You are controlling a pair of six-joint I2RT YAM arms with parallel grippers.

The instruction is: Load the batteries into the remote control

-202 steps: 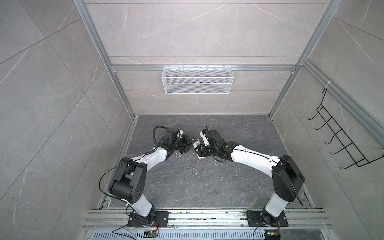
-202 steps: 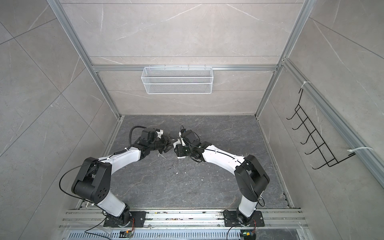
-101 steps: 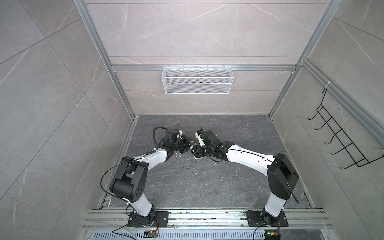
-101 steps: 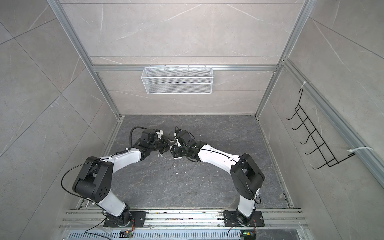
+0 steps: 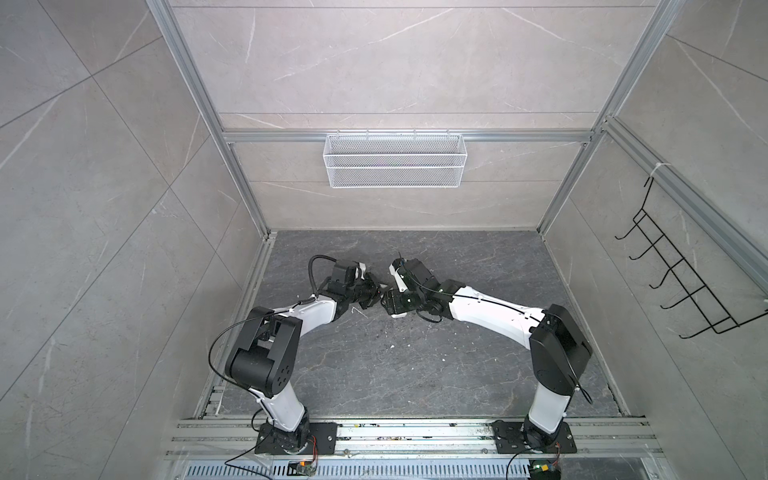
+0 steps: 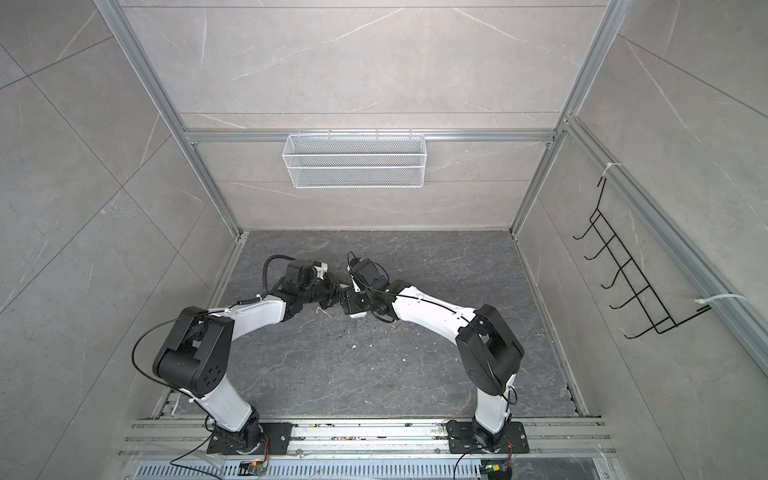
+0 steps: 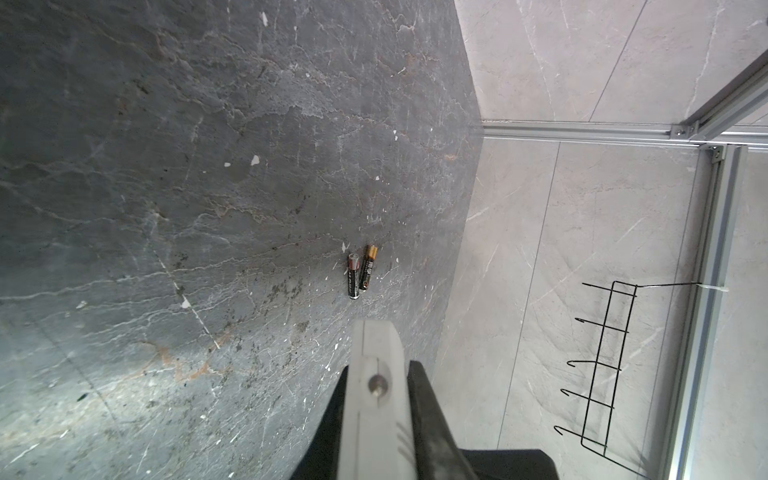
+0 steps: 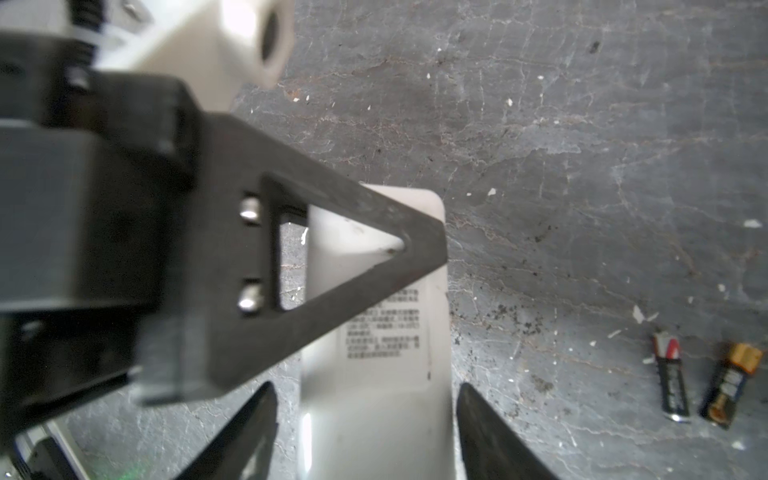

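The left gripper (image 7: 379,368) pinches the white rectangular plastic remote control (image 8: 374,415) across its flat faces. The right gripper (image 8: 365,388) straddles it, jaws spread, not touching. Two slim dark cylindrical batteries (image 7: 353,278) lie together beyond the left gripper's tips.

Stereo pair overhead, wrist cameras close, sharing batteries (image 7: 353,279) (image 8: 671,380)

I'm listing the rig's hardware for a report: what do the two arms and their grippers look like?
The left arm and right arm have white curved shells between bulky black joint housings, on black base plates. Black cables loop along them. The left gripper and right gripper are black; the left one's finger is a flat hollow triangle fixed with silver screws.
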